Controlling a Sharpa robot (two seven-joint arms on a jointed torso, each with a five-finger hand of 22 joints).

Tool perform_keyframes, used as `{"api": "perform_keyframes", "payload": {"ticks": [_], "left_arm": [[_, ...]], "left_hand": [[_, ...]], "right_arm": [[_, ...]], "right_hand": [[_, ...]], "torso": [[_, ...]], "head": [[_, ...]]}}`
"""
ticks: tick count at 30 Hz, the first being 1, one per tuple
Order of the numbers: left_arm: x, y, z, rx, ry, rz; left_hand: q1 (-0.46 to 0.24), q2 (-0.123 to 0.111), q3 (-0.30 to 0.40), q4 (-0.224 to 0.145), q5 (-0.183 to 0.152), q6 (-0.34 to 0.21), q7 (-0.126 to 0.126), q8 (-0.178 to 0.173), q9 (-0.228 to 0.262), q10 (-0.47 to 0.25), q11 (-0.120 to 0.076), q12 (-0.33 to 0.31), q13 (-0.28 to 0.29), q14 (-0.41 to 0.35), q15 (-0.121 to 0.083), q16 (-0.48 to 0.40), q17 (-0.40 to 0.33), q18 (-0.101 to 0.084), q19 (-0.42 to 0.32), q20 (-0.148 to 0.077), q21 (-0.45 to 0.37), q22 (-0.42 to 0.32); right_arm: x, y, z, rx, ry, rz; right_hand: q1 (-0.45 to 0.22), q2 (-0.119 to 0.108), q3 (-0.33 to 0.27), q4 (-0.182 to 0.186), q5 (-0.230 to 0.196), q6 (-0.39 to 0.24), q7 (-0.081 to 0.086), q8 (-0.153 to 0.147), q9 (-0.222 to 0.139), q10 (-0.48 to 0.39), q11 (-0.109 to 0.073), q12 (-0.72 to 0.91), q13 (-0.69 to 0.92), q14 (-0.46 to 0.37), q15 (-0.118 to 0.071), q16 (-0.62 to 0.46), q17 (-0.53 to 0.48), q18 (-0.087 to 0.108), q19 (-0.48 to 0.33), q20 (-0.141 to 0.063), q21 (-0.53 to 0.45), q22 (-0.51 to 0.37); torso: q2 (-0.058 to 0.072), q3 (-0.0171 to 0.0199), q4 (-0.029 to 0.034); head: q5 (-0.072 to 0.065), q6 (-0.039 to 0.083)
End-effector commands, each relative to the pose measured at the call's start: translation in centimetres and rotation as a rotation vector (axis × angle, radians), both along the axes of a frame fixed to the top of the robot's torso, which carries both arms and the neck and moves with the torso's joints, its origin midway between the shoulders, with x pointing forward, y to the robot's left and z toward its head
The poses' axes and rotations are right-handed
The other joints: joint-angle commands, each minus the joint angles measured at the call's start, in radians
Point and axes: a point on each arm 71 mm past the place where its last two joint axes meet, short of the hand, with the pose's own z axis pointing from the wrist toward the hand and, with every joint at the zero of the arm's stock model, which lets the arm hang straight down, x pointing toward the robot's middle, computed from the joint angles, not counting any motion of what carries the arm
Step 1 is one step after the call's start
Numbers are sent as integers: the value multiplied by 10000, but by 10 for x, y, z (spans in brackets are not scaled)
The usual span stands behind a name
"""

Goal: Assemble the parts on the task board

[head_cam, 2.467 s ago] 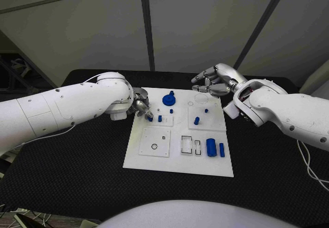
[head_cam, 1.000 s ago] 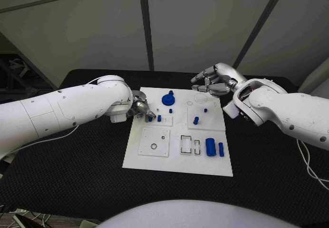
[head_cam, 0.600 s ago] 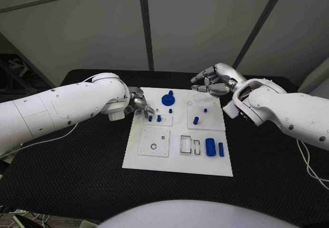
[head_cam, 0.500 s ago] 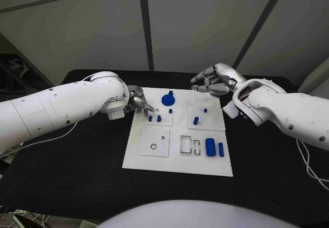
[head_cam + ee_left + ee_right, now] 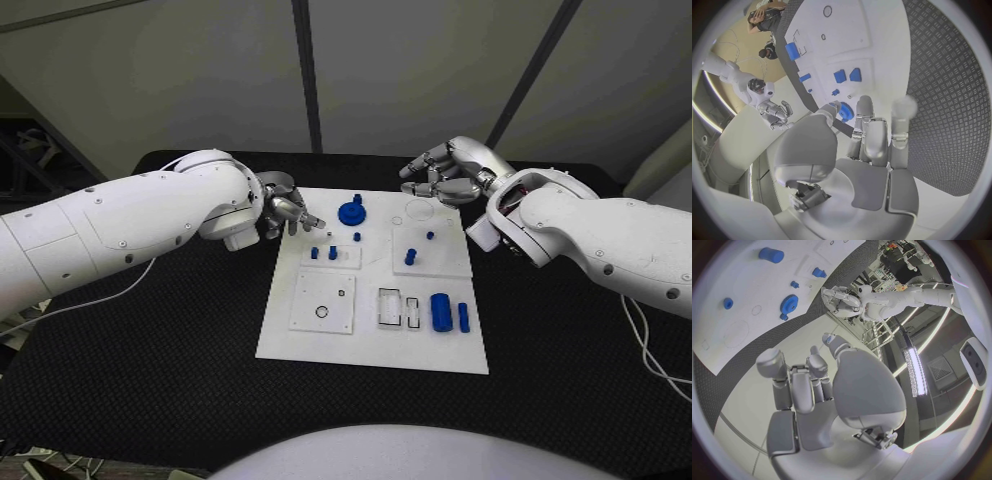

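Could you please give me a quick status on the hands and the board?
Left hand empty at board's far left edge. Right hand curled, empty, behind far edge. Blue gear untouched. Nothing in the way.

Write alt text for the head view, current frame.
A white task board lies mid-table on the black table, with small blue parts on it, including a blue gear near its far edge. The left robot hand hovers at the board's far-left corner, holding nothing visible; the right robot hand hangs with fingers curled just past the far-right edge.
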Motion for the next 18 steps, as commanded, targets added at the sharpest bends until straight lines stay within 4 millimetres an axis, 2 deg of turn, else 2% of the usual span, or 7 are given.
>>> {"api": "perform_keyframes", "payload": {"ticks": [1,2,4,6,13,15,18], "left_arm": [[5,-11,13,-1533,-1982,-478],[5,-14,13,-1755,-2331,-715],[3,-19,12,-2086,-2862,-1157],[1,-24,11,-2288,-3398,-1651],[-5,-40,7,-2076,-4807,-3127],[-5,-44,4,-1822,-4948,-3432],[-6,-49,-2,-1312,-5069,-3857]], "left_hand": [[1025,-58,132,-408,-8,-543,251,-458,-375,-1108,295,-831,-514,-2245,274,-2929,-3604,77,-1015,273,-1591,-1023],[1456,-80,224,-560,-67,-680,351,-666,-595,-1434,502,-1280,-861,-2886,430,-3463,-3893,50,-1449,442,-2142,-1381],[2055,-10,469,-827,-51,-678,459,-785,-770,-1674,558,-1676,-1188,-3130,526,-3764,-4120,99,-1563,524,-2449,-1624],[2568,87,756,-1048,-49,-565,499,-917,-1043,-1616,594,-2110,-1668,-2874,473,-4003,-4438,178,-989,602,-2357,-1702],[2673,-212,878,-1158,-119,-298,458,-1139,-1550,-1283,555,-2679,-2438,-2218,453,-4277,-4852,216,-339,511,-2102,-1616],[2676,-224,852,-1153,-831,-236,428,-1188,-1668,-1247,537,-2780,-2593,-2070,453,-4211,-4861,220,-238,498,-2056,-1587],[2664,-239,829,-1130,-1122,-152,345,-1275,-1835,-1253,526,-2893,-2786,-1822,433,-3996,-4811,217,-46,482,-1922,-1492]], "right_arm": [[0,0,1,-11,-23,59],[0,0,1,-9,-28,58],[1,0,1,-4,-39,62],[1,0,1,-1,-50,66],[1,0,1,22,-108,52],[1,0,1,25,-114,48],[1,0,1,29,-115,52]], "right_hand": [[-78,-28,15,52,51,28,0,61,18,-3,-26,-70,-19,425,-86,-69,-15,133,-55,-26,-33,-26],[-70,-25,21,50,55,33,-2,64,19,-12,-28,-83,-34,421,-87,-81,-35,135,-62,-26,-41,-37],[-50,-14,38,46,61,67,-12,83,28,-28,-36,-110,-64,416,-92,-97,-58,140,-76,-29,-60,-64],[-26,-4,74,53,64,153,-34,119,45,-219,-58,-363,-347,398,-108,-151,-134,156,-119,-40,-114,-139],[17,-71,278,132,62,280,-92,83,45,-1320,-130,-2389,-2528,268,-179,-572,-695,257,-449,-109,-534,-708],[23,-101,313,145,64,288,-99,67,42,-1412,-137,-2688,-2841,264,-188,-621,-745,262,-461,-117,-577,-752],[21,-121,327,154,63,285,-99,53,39,-1403,-139,-2778,-2936,266,-191,-641,-761,265,-466,-121,-600,-775]], "torso": [[0,-1,12],[2,-3,6],[9,-8,-5],[9,-10,-22],[2,-4,-7],[9,-8,-2],[20,-8,-20]], "head": [[-26,16],[-25,23],[-29,39],[-39,59],[-100,92],[-108,105],[-111,101]]}}
